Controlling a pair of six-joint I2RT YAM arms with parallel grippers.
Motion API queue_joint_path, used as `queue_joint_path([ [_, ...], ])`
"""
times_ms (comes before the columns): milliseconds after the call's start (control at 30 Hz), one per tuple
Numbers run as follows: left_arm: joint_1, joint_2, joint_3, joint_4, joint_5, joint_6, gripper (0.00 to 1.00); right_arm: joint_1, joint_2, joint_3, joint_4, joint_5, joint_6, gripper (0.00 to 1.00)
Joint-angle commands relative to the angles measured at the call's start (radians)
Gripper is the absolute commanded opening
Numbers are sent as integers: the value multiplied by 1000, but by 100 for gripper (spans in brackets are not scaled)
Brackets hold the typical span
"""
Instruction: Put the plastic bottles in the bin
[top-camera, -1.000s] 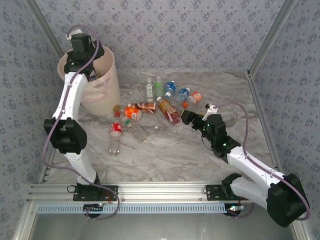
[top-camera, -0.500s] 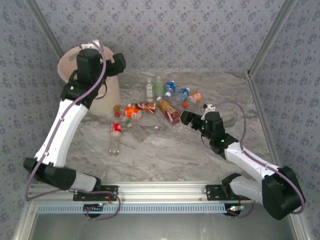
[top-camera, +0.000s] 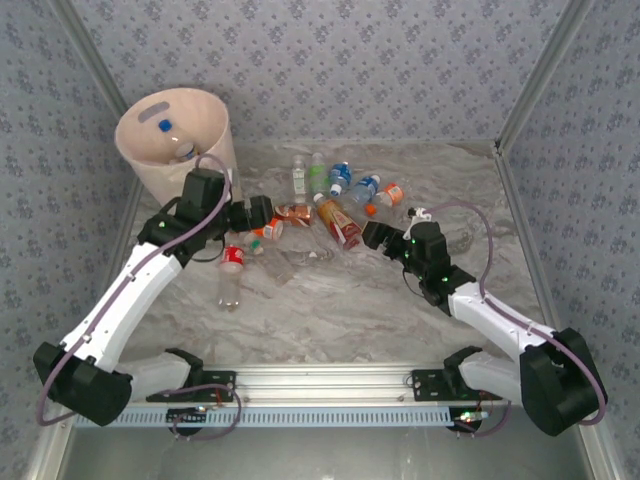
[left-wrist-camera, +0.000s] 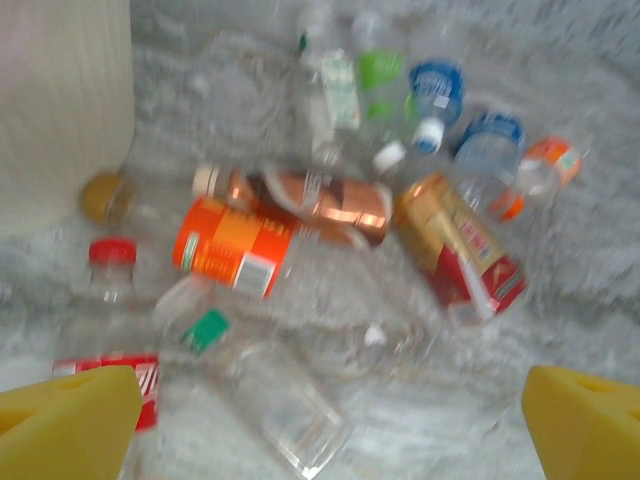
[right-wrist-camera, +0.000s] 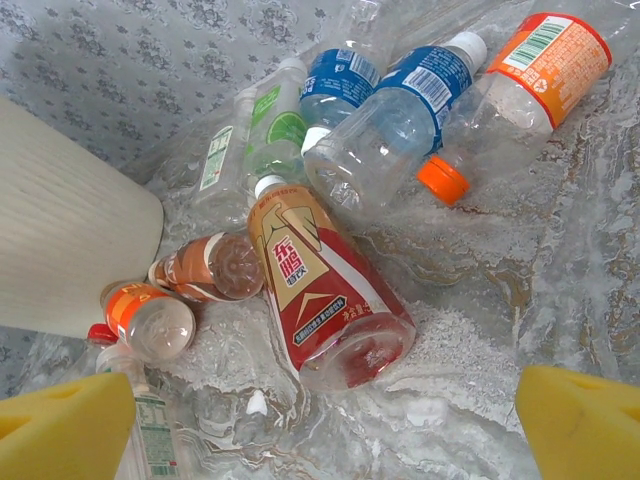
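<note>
A marbled grey-and-white bench (top-camera: 330, 310) forms the floor of a small booth. Its walls (top-camera: 350, 60) are papered in a grey-blue floral pattern, with pale metal posts (top-camera: 525, 100) in the corners. A ribbed aluminium rail (top-camera: 330, 380) runs along the near edge, where the arm bases are bolted. In the far left corner the tall round pale pink plastic bin (top-camera: 212, 165) stands upright, and a clear bottle with a blue cap (top-camera: 181, 149) lies inside it. The other small clear plastic bottles (top-camera: 299, 180) lie scattered on the bench just right of the bin. A red-labelled bottle (top-camera: 231, 268) is nearest the rail, then come an orange-labelled bottle (top-camera: 268, 228), a copper-coloured bottle (top-camera: 294, 211) and a red-and-gold bottle (top-camera: 341, 224). Behind them lie a green-labelled bottle (top-camera: 317, 176) and a blue-labelled bottle (top-camera: 340, 178). The left hand (top-camera: 260, 214) is above the bench beside the orange-labelled bottle, and its yellow pads (left-wrist-camera: 70, 415) stand wide apart with nothing between them. The right hand (top-camera: 372, 235) sits just right of the red-and-gold bottle, its yellow pads (right-wrist-camera: 62, 425) likewise spread — gripping nothing.
</note>
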Motion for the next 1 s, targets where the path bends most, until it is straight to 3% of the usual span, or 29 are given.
queue_joint_path([
  [0,0,-7,-53,-119,7,2,98,-10,-4,28,-17,7,17,100],
  [267,16,117,-201,-103,-143,-15,98,-11,-9,26,-11,14,16,100],
  [500,134,168,-287,-20,-94,19,98,-10,-12,22,-12,21,17,100],
  [700,143,228,-301,36,-30,73,98,-10,-15,8,9,36,18,100],
  [967,153,318,-297,83,-99,68,93,-10,-16,7,5,37,17,100],
])
